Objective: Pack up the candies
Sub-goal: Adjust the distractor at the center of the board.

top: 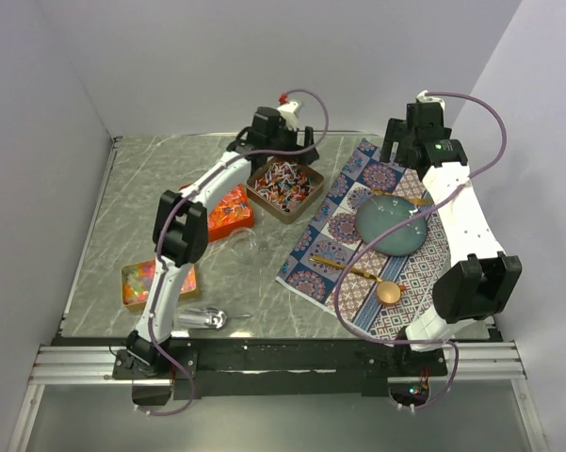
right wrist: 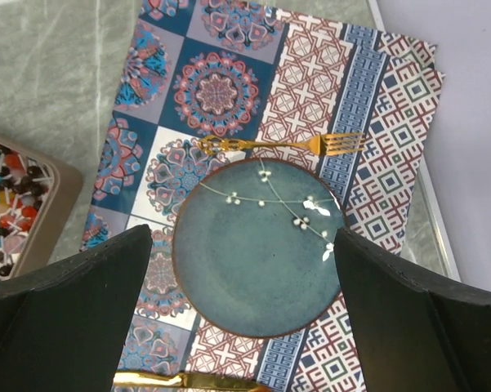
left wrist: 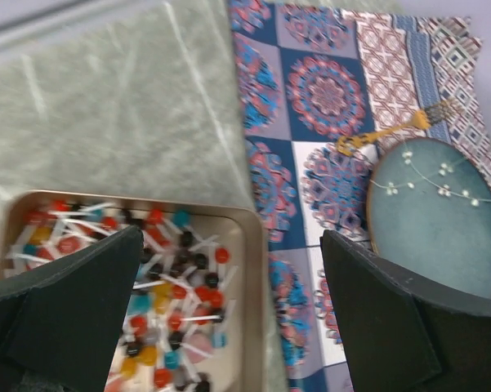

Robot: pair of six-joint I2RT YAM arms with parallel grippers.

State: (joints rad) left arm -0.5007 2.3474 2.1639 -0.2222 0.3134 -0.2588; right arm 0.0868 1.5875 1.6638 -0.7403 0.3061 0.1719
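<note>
Surface: grey-green marble-look table [top: 132, 217], matte, boxed in by plain white walls [top: 264, 56] at the back and on both sides. Counts: 1 brown tin [left wrist: 256, 294], 1 orange tray [top: 125, 282], 1 red-orange container [top: 234, 209], 1 placemat [top: 410, 282], 1 plate [top: 393, 221], 3 gold utensils, 2 clear items. The tin is rectangular with rounded corners and a shallow metal wall. It sits mid-table just left of the placemat and is full of candies [left wrist: 171, 294]: small round heads in red, blue, orange and dark, mixed with thin white stick-like bits. Too many to count. The orange tray is at front-left, partly behind the left arm, and holds bead-like sweets [top: 139, 280] in mixed colours. The red-orange container is just left of the tin; contents unclear. The placemat is flat, printed with mandala squares and geometric bands, and lies at an angle on the right. The plate is round, glazed teal with a white sprig pattern, and sits on the mat. The fork [right wrist: 278, 145] lies just beyond the plate's rim, the spoon [top: 388, 293] nearer the front. The third utensil [top: 331, 266] is long and thin, type unclear. One clear item is near the front edge, can't identify it. Left gripper [left wrist: 229, 237] is over the tin, jaws spread wide, holding nothing. Right gripper [right wrist: 243, 237] is over the plate, jaws also wide apart, empty.
</note>
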